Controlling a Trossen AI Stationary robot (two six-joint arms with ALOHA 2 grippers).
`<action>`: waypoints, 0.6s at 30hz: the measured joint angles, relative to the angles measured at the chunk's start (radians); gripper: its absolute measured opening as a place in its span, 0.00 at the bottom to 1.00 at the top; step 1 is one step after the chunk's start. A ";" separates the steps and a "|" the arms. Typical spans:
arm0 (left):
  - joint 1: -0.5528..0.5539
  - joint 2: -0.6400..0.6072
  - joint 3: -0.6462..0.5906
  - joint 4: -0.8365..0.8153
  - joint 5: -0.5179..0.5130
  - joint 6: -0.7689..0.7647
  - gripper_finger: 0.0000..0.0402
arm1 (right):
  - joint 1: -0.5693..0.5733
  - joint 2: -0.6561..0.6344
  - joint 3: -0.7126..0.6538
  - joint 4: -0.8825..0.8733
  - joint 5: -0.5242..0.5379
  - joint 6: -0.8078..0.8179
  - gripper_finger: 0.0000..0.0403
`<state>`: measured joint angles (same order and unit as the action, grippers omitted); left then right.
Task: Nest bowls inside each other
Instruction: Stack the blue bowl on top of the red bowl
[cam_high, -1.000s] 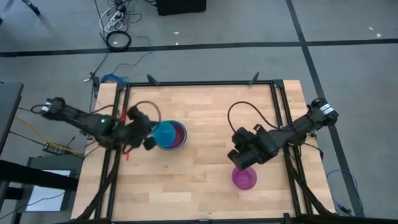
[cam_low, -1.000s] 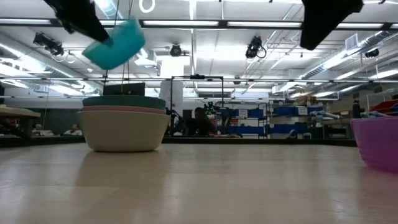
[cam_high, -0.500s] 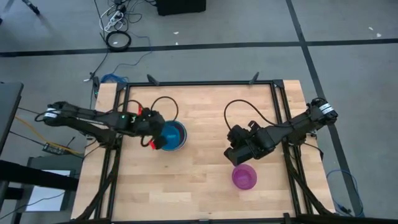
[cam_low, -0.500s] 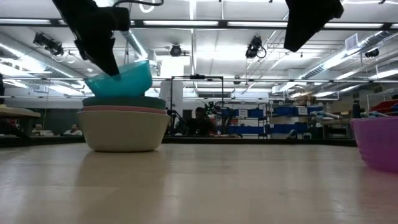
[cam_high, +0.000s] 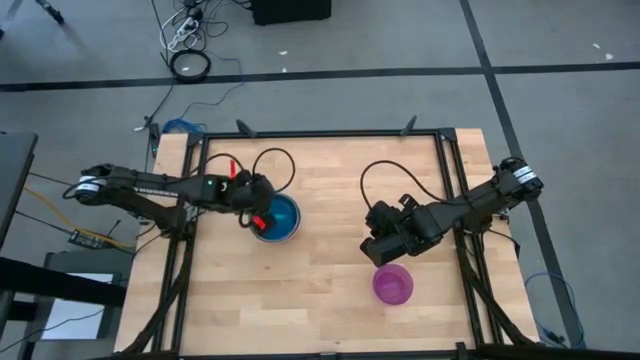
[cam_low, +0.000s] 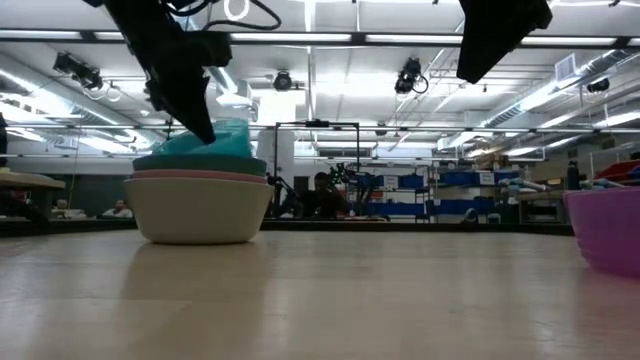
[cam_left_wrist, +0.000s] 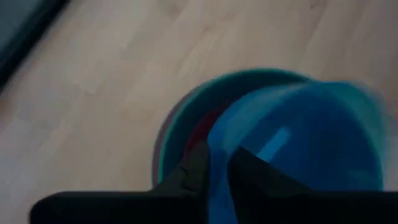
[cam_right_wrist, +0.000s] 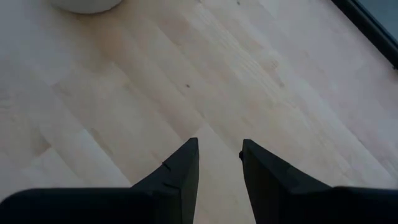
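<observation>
A stack of bowls (cam_low: 198, 205) stands on its base left of the table's middle: white-grey at the bottom, then pink, then teal (cam_left_wrist: 186, 106), with a red one (cam_left_wrist: 196, 135) showing inside. The cyan bowl (cam_high: 278, 216) sits tilted in the top of the stack, and my left gripper (cam_left_wrist: 216, 168) is opening on it. A purple bowl (cam_high: 393, 285) stands alone on the table at the near right. My right gripper (cam_high: 385, 250) hangs open just beyond the purple bowl, above bare wood, holding nothing. My left gripper's parting fingers straddle the cyan bowl's rim (cam_left_wrist: 219, 155) on the side facing the table's left edge, one finger (cam_left_wrist: 249, 171) inside the bowl and one (cam_left_wrist: 196, 167) outside. The fingers slant down from the table's left. The bowl sits tilted, its lower part inside the teal bowl (cam_low: 200, 162).
A black metal frame (cam_high: 320, 133) edges the wooden table (cam_high: 330, 180). Bare wood lies between the stack and the purple bowl and along the near edge. Cables loop above both arms.
My left gripper has swung toward the table's right and come down with the cyan bowl. The bowl, held high and tipped left of the stack a second ago, now sits tilted inside the top of the stack.
</observation>
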<state>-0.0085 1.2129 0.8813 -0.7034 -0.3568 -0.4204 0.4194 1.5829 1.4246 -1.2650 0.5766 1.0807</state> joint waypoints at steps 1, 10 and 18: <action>0.006 0.000 0.000 -0.012 0.023 -0.006 0.17 | 0.000 0.000 0.000 0.000 0.000 -0.001 0.27; 0.024 0.000 0.001 -0.068 0.101 -0.043 0.24 | -0.010 0.000 0.000 0.000 0.004 -0.002 0.27; 0.024 -0.005 0.002 -0.084 0.108 -0.063 0.24 | -0.010 0.000 0.000 0.000 0.004 -0.009 0.27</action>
<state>0.0158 1.2074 0.8833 -0.7872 -0.2489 -0.4832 0.4091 1.5829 1.4246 -1.2653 0.5808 1.0714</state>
